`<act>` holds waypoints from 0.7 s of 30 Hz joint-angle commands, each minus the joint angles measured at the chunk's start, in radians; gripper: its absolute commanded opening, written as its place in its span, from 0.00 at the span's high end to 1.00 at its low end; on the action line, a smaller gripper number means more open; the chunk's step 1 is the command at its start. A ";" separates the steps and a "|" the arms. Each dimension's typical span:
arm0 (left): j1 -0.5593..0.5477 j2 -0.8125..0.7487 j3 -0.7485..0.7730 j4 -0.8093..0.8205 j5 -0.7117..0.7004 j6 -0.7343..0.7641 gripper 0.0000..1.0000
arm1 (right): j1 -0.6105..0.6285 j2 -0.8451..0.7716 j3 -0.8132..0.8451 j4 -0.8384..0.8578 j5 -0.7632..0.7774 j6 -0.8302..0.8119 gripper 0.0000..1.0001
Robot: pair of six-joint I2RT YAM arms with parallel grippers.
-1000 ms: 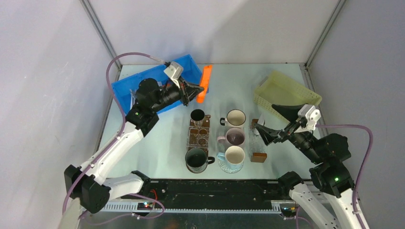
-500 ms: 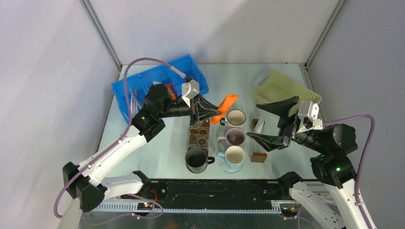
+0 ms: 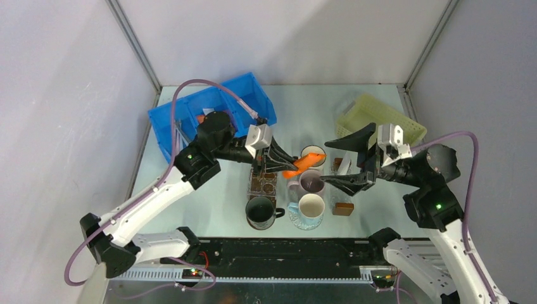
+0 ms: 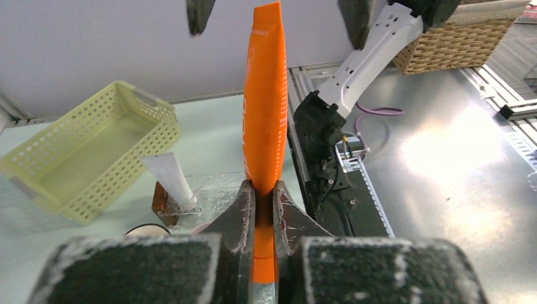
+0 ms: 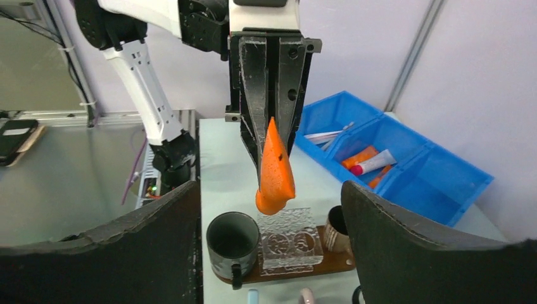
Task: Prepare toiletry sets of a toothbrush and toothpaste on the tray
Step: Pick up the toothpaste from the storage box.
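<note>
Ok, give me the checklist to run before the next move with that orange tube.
1. Grip: left gripper shut on the orange tube: ok.
2. Receiver: right gripper open wide: ok.
3. Alignment: tube centred between the right gripper's fingers in the right wrist view: ok.
4. Depth: tube tip far enough inside the right gripper: cannot tell.
5. Free length of tube beyond the left gripper: ok.
6. Clearance above the mugs: ok.
</note>
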 commanded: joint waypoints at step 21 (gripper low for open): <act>-0.060 0.021 0.085 -0.042 0.064 0.092 0.98 | 0.034 0.085 0.035 0.069 -0.175 0.077 0.83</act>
